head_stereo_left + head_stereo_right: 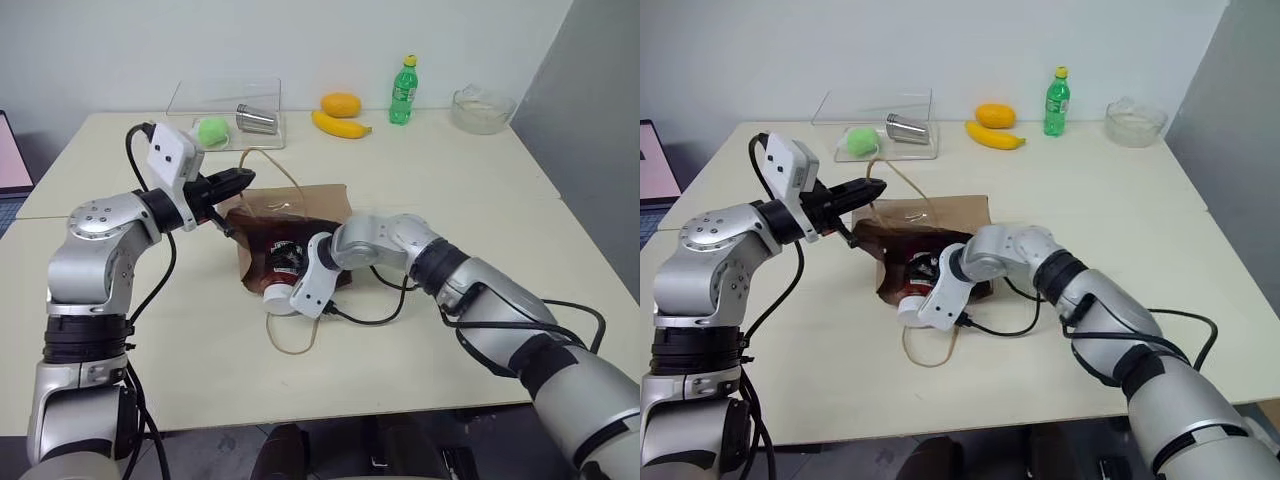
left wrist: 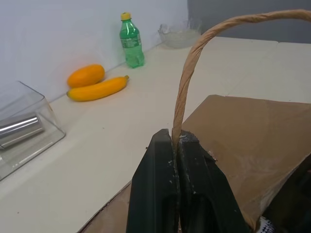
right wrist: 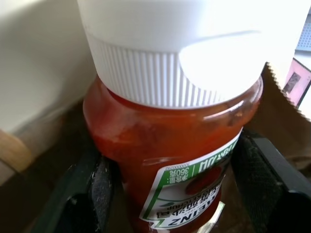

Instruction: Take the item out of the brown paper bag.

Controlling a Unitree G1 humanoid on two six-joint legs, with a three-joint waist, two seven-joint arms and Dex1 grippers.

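Left arm point(image 1: 232, 183) raised level pinching bag handle point(image 2: 187, 73), right arm point(image 1: 300, 285) angled down into bag point(image 1: 310, 205)

Lab-style test room — bare white wall point(image 1: 300, 40), grey partition point(image 1: 600, 120) at right, pale worktop point(image 1: 450, 190) set with assorted props along the far edge.

My left end effector point(image 2: 176, 145), matt black plastic, pinches twisted paper cord point(image 2: 187, 73); creased brown paper bag point(image 2: 252, 141); glossy red ketchup bottle point(image 3: 170, 141), ribbed white plastic cap point(image 3: 160, 73), on a smooth matt worktop point(image 1: 450, 180).
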